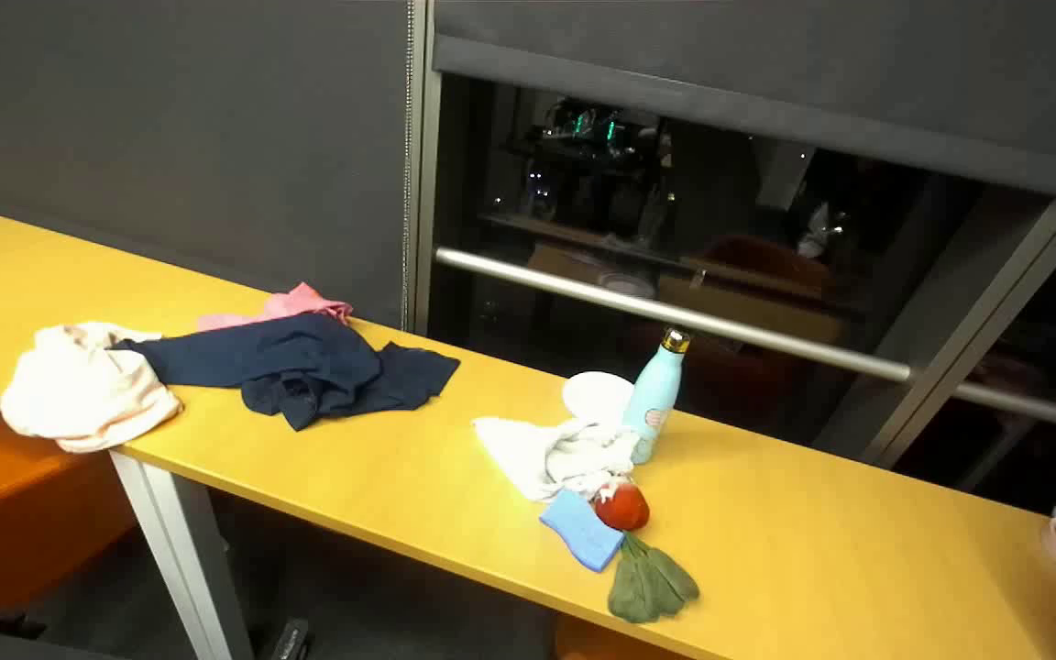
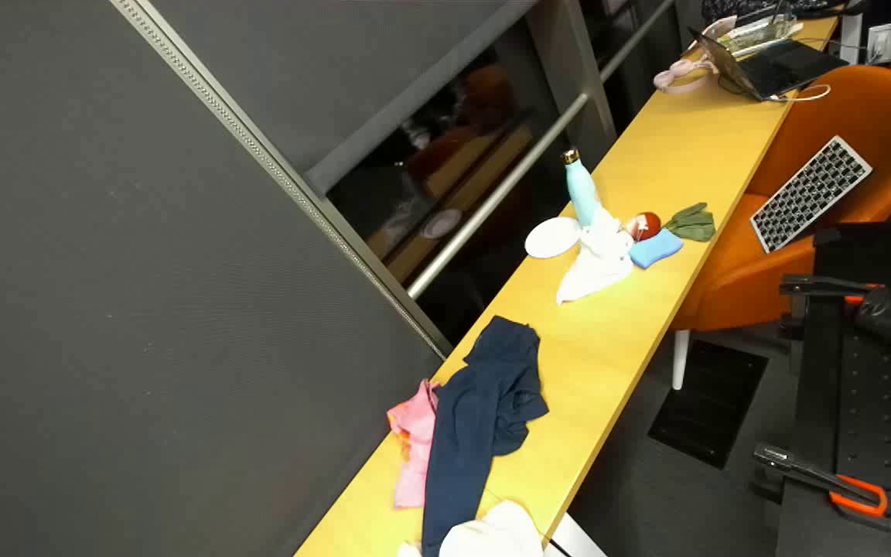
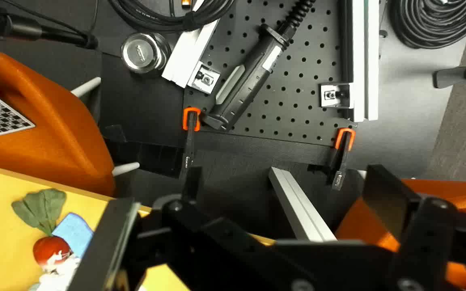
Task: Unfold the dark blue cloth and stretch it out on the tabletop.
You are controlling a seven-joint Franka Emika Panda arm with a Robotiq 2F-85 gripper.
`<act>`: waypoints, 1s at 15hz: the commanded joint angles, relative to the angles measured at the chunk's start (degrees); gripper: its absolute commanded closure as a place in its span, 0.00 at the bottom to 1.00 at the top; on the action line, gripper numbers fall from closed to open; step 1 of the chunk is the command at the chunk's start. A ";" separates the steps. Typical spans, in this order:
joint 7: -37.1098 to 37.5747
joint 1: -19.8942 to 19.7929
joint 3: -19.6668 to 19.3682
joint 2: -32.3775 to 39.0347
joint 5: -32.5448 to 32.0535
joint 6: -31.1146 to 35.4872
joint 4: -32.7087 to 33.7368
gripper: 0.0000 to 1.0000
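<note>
One dark blue cloth (image 1: 313, 353) lies rumpled on the desk (image 1: 436, 472), one long stretch fairly flat, the rest bunched in overlapping folds. Taking it as the hub of a dial in an exterior view, a cream-white bundle (image 1: 79, 394) sits at nine o'clock, touching the cloth's narrow end (whether over or under it, I can't tell). A pink cloth (image 1: 297, 301) pokes out right against the dark blue cloth at twelve. Well apart, around three o'clock, stands a light turquoise bottle (image 1: 656, 390) with a white disc (image 1: 592, 394) just beside it. Between three and four lies a crumpled white cloth (image 1: 574, 458); nearer four, a red ball (image 1: 627, 509), a small light blue piece (image 1: 583, 532) and some green leaves (image 1: 635, 584) cluster together. In the wrist view, the fingers (image 3: 392, 202) are spread wide, with a pale bar (image 3: 303, 206) visible through the gap between them; the red ball and leaves appear toward eight o'clock, and an orange chair (image 3: 51, 121) near nine.
</note>
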 commanded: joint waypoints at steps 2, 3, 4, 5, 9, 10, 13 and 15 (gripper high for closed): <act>0.27 0.40 -0.28 0.00 -0.19 -0.10 0.10 0.00; 0.27 0.40 -0.28 0.00 -0.19 -0.10 0.10 0.00; 0.27 0.40 -0.28 0.00 -0.19 -0.10 0.10 0.00; 0.27 0.40 -0.28 0.00 -0.19 -0.10 0.10 0.00; 2.63 1.09 0.27 5.73 0.52 8.47 0.81 0.00; 3.73 2.03 0.91 9.99 1.13 14.27 1.73 0.00; 6.28 3.82 3.06 19.27 2.02 29.50 3.38 0.00; 8.69 4.47 5.12 26.45 1.78 37.36 5.21 0.00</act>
